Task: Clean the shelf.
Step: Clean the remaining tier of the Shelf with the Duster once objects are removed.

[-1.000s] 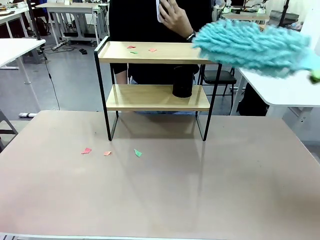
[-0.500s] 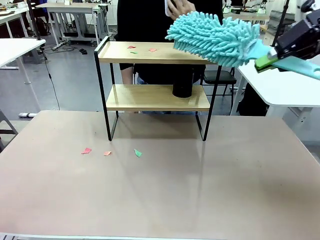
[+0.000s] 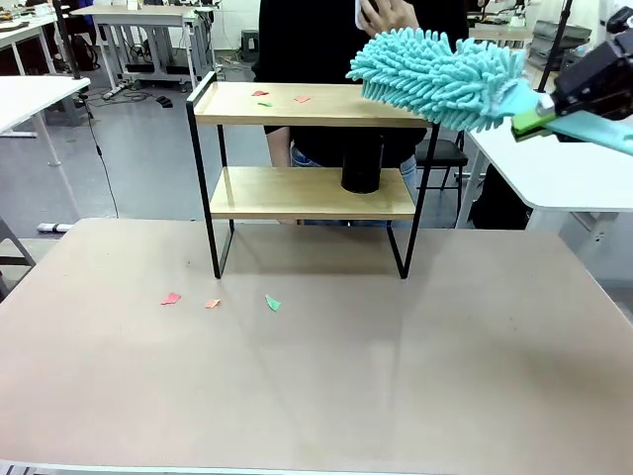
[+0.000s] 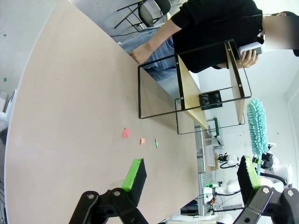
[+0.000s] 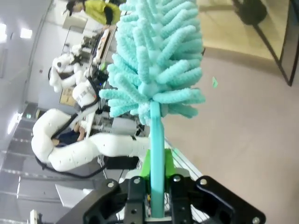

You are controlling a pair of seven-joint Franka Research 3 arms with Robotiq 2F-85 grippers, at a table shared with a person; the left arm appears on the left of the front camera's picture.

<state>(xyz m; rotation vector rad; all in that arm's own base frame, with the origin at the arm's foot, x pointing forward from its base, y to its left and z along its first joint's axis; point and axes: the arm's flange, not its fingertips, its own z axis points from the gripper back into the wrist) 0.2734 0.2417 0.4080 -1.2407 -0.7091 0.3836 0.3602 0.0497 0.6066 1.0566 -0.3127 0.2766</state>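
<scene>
Right end effector (image 3: 536, 119) clenched on the duster (image 3: 435, 77) handle, head pointing left; the shelf (image 3: 331, 109) runs left-right.

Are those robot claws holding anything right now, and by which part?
The right gripper is shut on the teal duster, clamping its handle just behind the fluffy head. The left gripper is open and holds nothing.

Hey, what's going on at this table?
The right gripper is shut on a teal duster, its head at the right end of the shelf's top board. A few paper scraps lie on that board's left part and on the table. The left gripper hangs open above the table. A person stands behind the shelf.
</scene>
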